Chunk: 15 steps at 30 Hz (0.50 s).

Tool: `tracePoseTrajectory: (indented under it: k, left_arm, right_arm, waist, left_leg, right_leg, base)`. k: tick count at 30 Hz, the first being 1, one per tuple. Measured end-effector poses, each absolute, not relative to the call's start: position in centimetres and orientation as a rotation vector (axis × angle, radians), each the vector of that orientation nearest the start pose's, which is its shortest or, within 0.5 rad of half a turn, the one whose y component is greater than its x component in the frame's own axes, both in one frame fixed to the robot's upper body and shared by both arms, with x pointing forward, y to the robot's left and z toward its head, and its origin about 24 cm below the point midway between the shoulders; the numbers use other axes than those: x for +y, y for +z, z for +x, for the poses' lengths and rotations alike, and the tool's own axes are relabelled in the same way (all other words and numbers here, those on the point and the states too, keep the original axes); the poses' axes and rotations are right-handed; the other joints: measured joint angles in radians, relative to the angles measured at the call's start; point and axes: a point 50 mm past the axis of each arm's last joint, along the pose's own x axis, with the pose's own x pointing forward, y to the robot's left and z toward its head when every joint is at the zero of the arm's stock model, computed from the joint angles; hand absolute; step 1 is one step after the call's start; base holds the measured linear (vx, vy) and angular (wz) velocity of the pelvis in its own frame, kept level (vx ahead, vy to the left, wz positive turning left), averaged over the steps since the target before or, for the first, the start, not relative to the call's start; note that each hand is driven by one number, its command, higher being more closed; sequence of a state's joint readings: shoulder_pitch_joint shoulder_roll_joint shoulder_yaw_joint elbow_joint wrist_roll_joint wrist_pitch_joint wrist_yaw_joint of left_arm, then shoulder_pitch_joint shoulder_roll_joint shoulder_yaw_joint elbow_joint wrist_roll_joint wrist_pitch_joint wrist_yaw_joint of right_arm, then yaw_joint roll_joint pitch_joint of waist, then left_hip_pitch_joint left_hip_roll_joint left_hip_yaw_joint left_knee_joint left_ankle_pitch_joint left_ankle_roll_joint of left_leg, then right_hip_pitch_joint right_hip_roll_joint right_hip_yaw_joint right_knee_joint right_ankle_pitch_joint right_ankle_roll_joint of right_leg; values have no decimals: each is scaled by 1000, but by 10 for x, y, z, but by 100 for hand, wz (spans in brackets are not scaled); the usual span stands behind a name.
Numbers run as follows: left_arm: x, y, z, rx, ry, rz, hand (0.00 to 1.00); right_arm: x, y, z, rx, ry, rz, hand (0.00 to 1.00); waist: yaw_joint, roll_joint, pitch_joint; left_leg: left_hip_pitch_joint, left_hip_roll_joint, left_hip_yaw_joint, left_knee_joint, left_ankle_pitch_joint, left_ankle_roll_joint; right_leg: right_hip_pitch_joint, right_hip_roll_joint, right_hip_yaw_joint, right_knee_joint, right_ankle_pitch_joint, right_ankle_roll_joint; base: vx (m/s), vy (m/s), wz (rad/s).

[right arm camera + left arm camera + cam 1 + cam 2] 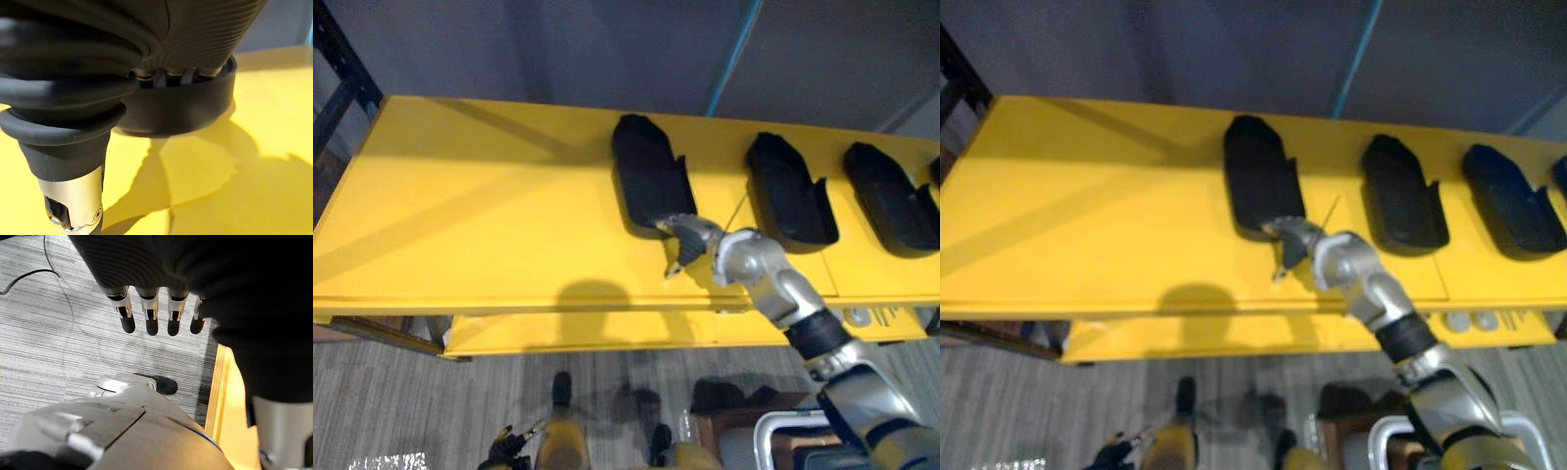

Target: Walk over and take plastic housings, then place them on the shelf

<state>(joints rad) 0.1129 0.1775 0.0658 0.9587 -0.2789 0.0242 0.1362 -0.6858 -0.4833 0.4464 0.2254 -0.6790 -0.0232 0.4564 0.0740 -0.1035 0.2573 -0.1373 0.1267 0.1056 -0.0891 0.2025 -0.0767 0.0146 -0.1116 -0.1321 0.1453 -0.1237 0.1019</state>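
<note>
The right hand (690, 242), nearest the lens on its silver arm, reaches from lower right to frame ctr. and meets the near end of a black plastic housing (649, 176) lying flat on the yellow shelf (460, 196). In the right wrist view the hand's front disappears over the housing's rim, but its fingers are spread open, not gripping. A second housing (790, 188) and a third housing (891, 199) sit in a row toward upper right, each apart from its neighbour. The left hand (151, 318) hangs straight and relaxed w/ nothing in it, above grey carpet (49, 333). The housing looks like a moulded open shell: prob. light, stiff and smooth, so apt to skid on the painted shelf rather than bend. The best hold is likely a pinch on the raised side wall or end rim, not the rounded back. No brand, label or text can be read on the housings or shelf. Pale round marks (869, 315) on the lower tier (558, 333), at lower right, are too small to make out.
</note>
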Motion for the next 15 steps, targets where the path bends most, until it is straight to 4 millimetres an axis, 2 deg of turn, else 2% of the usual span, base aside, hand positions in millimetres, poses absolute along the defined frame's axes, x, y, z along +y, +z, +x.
tracePoseTrajectory:
  k: [7, 15]
  left_arm:
    - [235, -150, 98, 1057, 436, -58, 0]
    - [239, -148, 102, 1044, 445, -54, 0]
  right_arm:
    - [-99, 144, 339, -242, 685, -1376, 0]
    - [-82, 149, 328, -311, 771, -1320, 0]
  waist:
    - [2, -3, 2]
    - [2, -23, 18]
  left_leg:
    - [0, 2, 11, 0, 0, 0]
    - [0, 1, 13, 0, -1, 1]
  right_leg:
    - [-10, 0, 13, 5, -4, -4]
    - [-12, -1, 18, 7, 0, 4]
  base:
    - [2, 1, -4]
    - [3, 0, -1]
